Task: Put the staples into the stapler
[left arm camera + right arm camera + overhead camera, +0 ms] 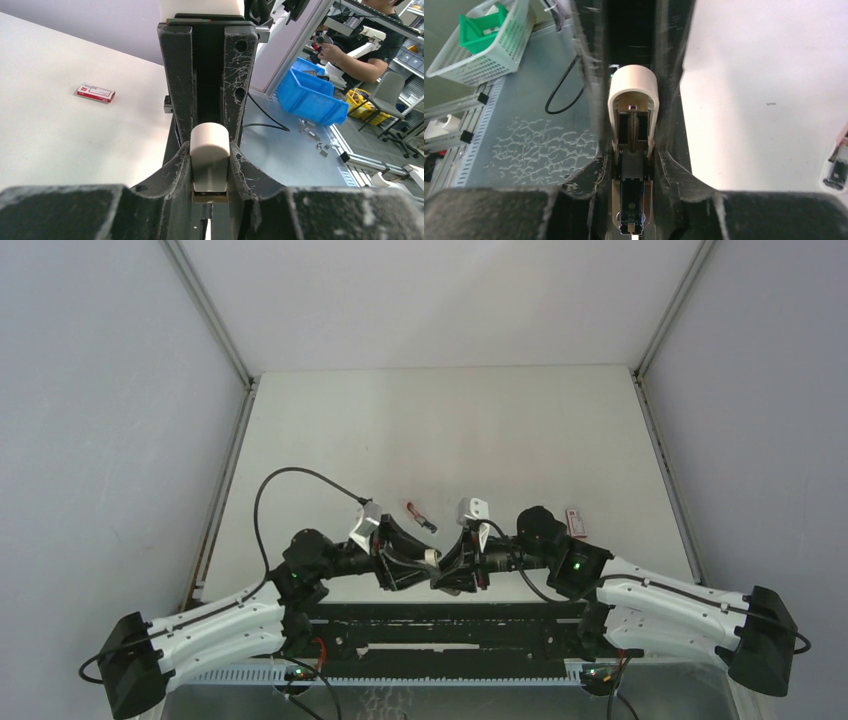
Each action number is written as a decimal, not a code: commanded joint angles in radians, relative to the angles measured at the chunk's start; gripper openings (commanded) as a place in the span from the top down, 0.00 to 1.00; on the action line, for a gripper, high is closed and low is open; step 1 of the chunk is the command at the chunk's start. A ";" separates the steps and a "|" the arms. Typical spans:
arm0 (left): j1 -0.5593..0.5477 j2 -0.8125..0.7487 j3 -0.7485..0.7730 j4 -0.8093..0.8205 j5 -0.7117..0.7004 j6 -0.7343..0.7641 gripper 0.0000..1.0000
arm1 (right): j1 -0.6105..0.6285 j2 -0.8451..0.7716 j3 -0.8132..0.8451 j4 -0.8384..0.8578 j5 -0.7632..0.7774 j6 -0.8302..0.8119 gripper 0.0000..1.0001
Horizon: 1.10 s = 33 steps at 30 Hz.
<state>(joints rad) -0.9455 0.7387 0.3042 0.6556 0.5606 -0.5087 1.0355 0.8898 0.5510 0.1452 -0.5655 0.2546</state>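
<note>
Over the near edge of the tabletop (450,430), seen from above, my left fingers (418,558) and right fingers (447,566) meet nose to nose with a pale stapler (431,557) between them. Beyond the stapler lies a slim pink-red piece (420,515) with a dark end. To the stapler's right sits a flat white-and-red box (575,522). No loose strip of staples shows anywhere.

From the left wrist, my left fingers are opening around the stapler's cream, round-ended shell (210,150). Left of the stapler, the box (95,93) carries a red label, but its print is too small to read.

From the right wrist, my right fingers sit narrow against the sides of the stapler's (632,95) lower channel, gripping it, I judge. Under the cream hood I see a spring on a rod and a dark track. I reckon the stapler is light, rigid, smooth-sided and hinged, so the hood may swing. The flat channel walls look like the place to hold, away from the spring.
</note>
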 commanded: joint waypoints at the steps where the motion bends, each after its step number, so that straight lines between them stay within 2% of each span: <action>1: 0.051 -0.023 0.055 -0.038 -0.079 0.012 0.38 | -0.011 -0.026 0.041 -0.043 0.119 0.007 0.97; 3: 0.095 -0.041 0.081 -0.167 -0.166 0.042 0.15 | -0.054 -0.024 0.042 -0.087 0.178 0.025 0.99; 5: 0.167 -0.062 0.117 -0.345 -0.292 0.087 0.05 | -0.108 -0.006 0.044 -0.124 0.248 0.033 1.00; 7: 0.249 -0.081 0.135 -0.421 -0.375 0.103 0.00 | -0.152 0.031 0.053 -0.166 0.351 0.023 1.00; 12: 0.445 -0.104 0.104 -0.446 -0.584 0.046 0.00 | -0.222 0.230 0.128 -0.160 0.510 -0.012 1.00; 14: 0.487 -0.101 0.086 -0.460 -0.692 0.077 0.00 | -0.241 0.323 0.167 -0.133 0.527 -0.019 1.00; 17: 0.491 -0.094 0.070 -0.480 -0.801 0.139 0.00 | -0.251 0.440 0.208 -0.057 0.540 -0.047 1.00; 24: 0.491 -0.121 0.056 -0.502 -0.815 0.179 0.00 | -0.258 0.664 0.314 0.038 0.575 -0.070 1.00; 33: 0.491 -0.130 0.052 -0.528 -0.842 0.188 0.00 | -0.263 0.823 0.350 0.143 0.557 -0.131 1.00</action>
<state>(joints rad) -0.4576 0.6178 0.3649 0.1143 -0.2596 -0.3473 0.7792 1.6829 0.8505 0.1856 -0.0013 0.1719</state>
